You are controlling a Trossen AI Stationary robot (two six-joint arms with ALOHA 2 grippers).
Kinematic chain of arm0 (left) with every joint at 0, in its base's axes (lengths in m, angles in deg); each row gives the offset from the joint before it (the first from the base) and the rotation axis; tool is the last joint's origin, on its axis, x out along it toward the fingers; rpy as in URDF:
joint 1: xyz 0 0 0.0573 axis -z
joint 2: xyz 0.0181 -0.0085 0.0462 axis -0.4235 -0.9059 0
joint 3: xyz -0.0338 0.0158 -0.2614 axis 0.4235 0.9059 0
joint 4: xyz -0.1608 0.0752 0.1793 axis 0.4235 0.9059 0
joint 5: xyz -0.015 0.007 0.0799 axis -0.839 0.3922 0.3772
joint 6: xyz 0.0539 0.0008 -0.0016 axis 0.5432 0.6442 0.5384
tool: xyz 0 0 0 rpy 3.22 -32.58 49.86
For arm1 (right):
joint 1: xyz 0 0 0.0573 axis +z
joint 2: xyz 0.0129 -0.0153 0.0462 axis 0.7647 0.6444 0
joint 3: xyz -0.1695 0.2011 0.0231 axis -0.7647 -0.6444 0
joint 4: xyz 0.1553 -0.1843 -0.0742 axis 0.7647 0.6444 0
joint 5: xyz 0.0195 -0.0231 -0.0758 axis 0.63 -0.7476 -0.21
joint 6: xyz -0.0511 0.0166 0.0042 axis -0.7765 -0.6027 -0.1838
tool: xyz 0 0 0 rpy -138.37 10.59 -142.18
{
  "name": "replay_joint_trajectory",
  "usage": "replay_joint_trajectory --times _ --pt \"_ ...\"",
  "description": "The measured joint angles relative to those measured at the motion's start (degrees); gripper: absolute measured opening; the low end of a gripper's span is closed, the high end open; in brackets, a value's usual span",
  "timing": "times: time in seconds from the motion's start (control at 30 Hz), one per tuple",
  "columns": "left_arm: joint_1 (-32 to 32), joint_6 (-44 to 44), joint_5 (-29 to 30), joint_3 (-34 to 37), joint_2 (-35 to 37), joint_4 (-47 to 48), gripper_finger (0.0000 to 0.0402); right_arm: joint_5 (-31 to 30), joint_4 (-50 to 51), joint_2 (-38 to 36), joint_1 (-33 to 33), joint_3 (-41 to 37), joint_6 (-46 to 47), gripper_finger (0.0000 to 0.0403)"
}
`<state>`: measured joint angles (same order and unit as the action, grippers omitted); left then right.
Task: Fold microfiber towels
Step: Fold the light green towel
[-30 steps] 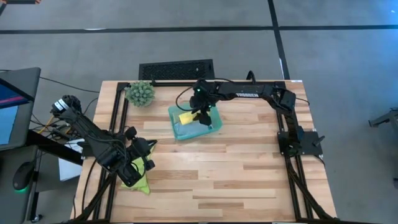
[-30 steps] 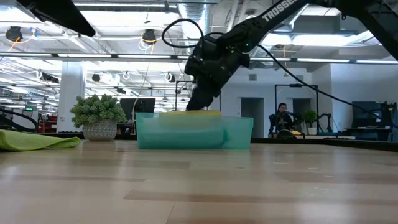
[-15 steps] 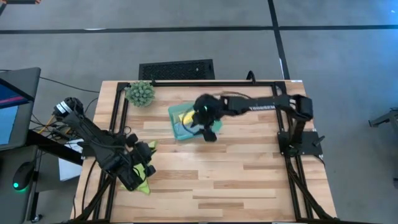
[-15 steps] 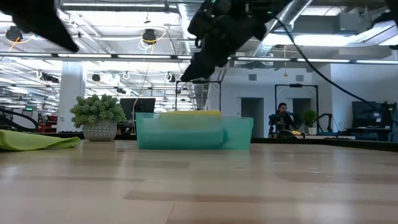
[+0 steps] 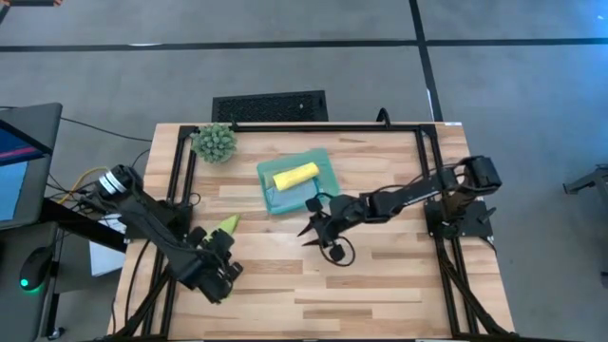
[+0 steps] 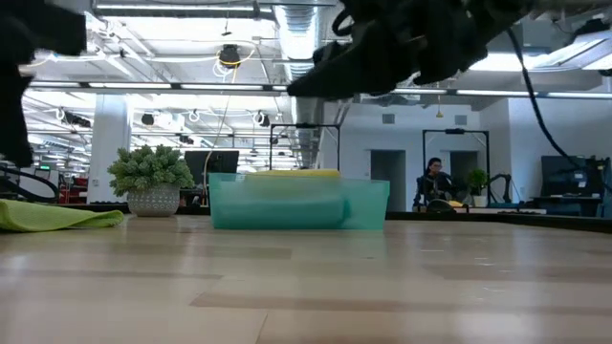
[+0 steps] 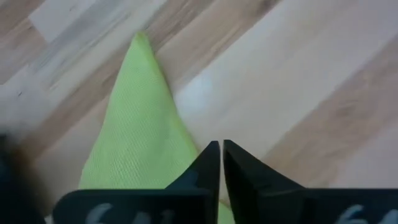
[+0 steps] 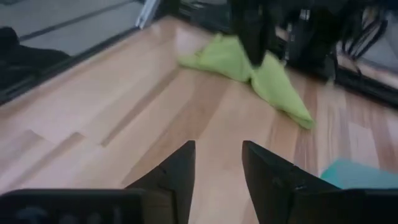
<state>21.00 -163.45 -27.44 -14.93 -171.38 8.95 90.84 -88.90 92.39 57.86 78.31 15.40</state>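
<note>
A yellow rolled towel [image 5: 295, 175] lies in the teal tray [image 5: 325, 161] at the table's far middle, over a paler folded cloth [image 5: 283, 199]. The lime green towel [image 5: 227, 224] lies flat at the table's left, mostly hidden under my left arm; it shows well in the left wrist view [image 7: 134, 143]. My left gripper [image 5: 220, 269] is shut and hangs above that towel. My right gripper [image 5: 313, 229] is open and empty, above the bare table on the near side of the tray. It points toward the lime towel [image 8: 249, 65].
A spiky green plant ball [image 5: 215, 142] stands at the far left corner, left of the tray. A black grille [image 5: 269, 104] lies past the far edge. Bare wood spreads across the table's near half and right side.
My right gripper has risen out of the tray and swung toward the table's near edge, leaving the yellow towel lying in the tray. My left arm has shifted a little toward the near edge, above the lime towel, which has stayed on the table.
</note>
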Motion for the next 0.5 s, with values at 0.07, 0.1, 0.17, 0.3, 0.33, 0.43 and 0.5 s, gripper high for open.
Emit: replay_joint_trajectory --times 0.07,0.1,0.17,0.3,0.33,0.43,0.5 --pt "-1.3 -1.0 -2.7 0.0 -2.3 0.1 0.0031 0.0 -3.1 1.1 0.0 -0.7 -0.7 0.0151" --pt "-2.0 -1.4 -3.8 0.0 -3.5 0.2 0.0045 0.0 -3.1 1.5 -0.1 -0.7 -0.7 0.0148" --pt "-3.1 -1.9 -4.6 0.0 -5.8 0.1 0.0073 -0.1 -3.4 2.4 -0.5 -0.8 -0.6 0.0144" --pt "-4.9 1.5 -7.9 0.0 -10.0 -4.4 0.0107 -0.1 -4.3 3.2 -0.9 -0.8 0.8 0.0137" --pt "-5.4 2.7 -9.3 0.0 -10.8 -5.9 0.0105 -0.1 -4.4 3.2 -0.9 -0.7 1.1 0.0136" --pt "-6.1 4.9 -10.8 -0.2 -12.1 -8.4 0.0069 0.0 -3.4 3.2 -0.8 -0.7 1.2 0.0134" --pt "-5.9 5.2 -10.9 -0.4 -12.3 -9.2 0.0028 0.0 -4.2 3.2 -0.5 -0.8 1.2 0.0134"
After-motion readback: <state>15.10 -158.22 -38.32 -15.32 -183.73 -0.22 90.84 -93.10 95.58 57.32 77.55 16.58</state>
